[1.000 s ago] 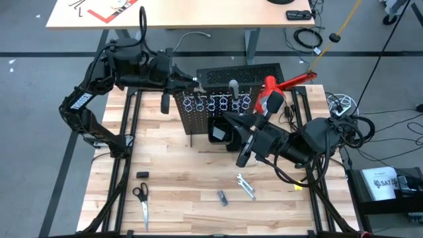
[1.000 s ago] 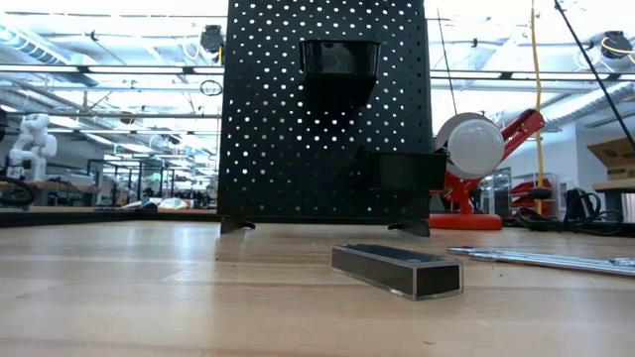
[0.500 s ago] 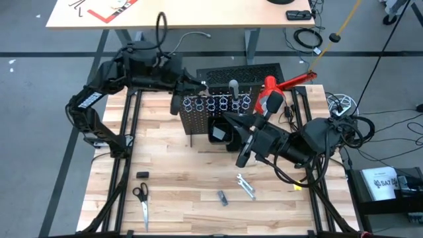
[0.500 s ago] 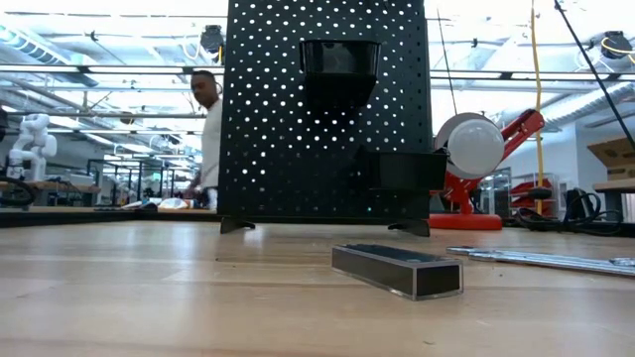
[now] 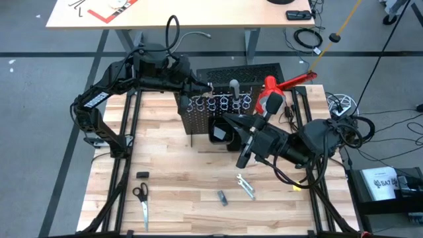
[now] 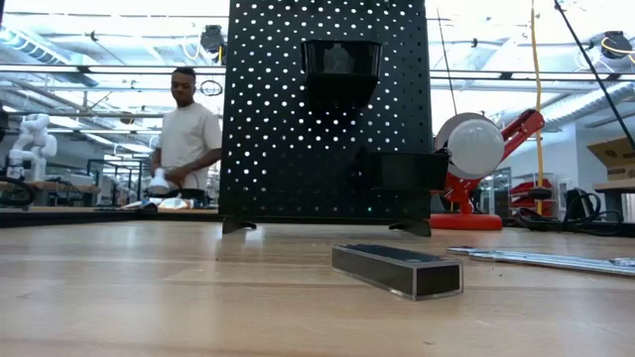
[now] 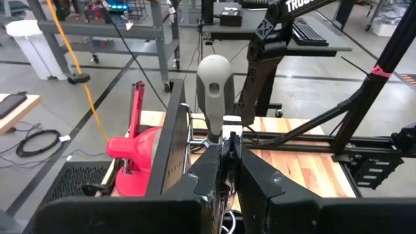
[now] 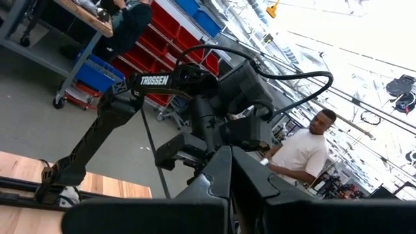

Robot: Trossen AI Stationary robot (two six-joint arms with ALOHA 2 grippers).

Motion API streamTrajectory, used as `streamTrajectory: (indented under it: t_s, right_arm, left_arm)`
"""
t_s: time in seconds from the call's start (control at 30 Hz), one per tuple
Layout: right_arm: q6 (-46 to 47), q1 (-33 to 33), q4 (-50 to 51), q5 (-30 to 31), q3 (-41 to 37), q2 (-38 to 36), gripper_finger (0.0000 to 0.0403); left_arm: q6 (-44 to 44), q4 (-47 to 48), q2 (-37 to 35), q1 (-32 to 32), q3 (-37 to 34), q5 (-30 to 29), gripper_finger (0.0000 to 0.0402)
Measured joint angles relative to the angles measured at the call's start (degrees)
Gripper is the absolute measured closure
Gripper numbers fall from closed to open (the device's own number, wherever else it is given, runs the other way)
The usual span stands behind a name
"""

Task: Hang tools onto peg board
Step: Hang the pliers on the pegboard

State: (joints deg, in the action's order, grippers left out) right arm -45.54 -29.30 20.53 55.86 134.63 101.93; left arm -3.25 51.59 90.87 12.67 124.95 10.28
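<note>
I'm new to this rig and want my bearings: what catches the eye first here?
The upright black peg board at the table's far middle, with the left gripper at its row of silver rings. The right gripper waits in front of the board, and a red lamp stands just right of it.

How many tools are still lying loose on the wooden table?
4: scissors and a small black piece front left, a dark bar and silver wrenches front centre. Others may be hidden behind the arms.

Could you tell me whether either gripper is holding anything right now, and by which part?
The left gripper, up at the peg board, pinches a thin silver tool by its upper end. The right gripper is shut on nothing.
</note>
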Motion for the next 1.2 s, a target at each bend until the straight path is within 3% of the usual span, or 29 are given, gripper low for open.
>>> streamTrajectory:
  t_s: [0.13,0.37,0.6,0.83,0.97,1.2]
  right_arm:
    - [-0.09,-0.04,0.02,-0.04,0.0,0.0,0.0403]
    - [-0.11,-0.07,0.0,-0.15,0.0,0.0,0.0403]
    - [-0.13,-0.07,0.05,-0.24,0.0,0.0,0.0403]
    - [3.69,-1.19,4.21,0.14,0.02,0.0,0.0391]
    - [13.51,-1.57,15.58,1.56,0.02,0.0,0.0357]
    - [52.02,-1.09,49.23,-6.5,-0.36,1.87,0.0277]
  left_arm:
    - [0.02,0.09,-0.07,0.0,0.0,-0.1,0.0357]
    - [-0.01,-0.02,-0.37,0.02,0.0,-0.52,0.0305]
    - [-0.04,-0.01,-1.77,0.0,0.0,-0.48,0.0299]
    - [-1.5,-0.56,-7.9,0.02,0.02,-0.44,0.0298]
    - [-2.01,-0.6,-12.17,0.0,0.07,-0.42,0.0297]
    - [-1.56,1.64,-16.41,-0.02,0.09,-0.44,0.0297]
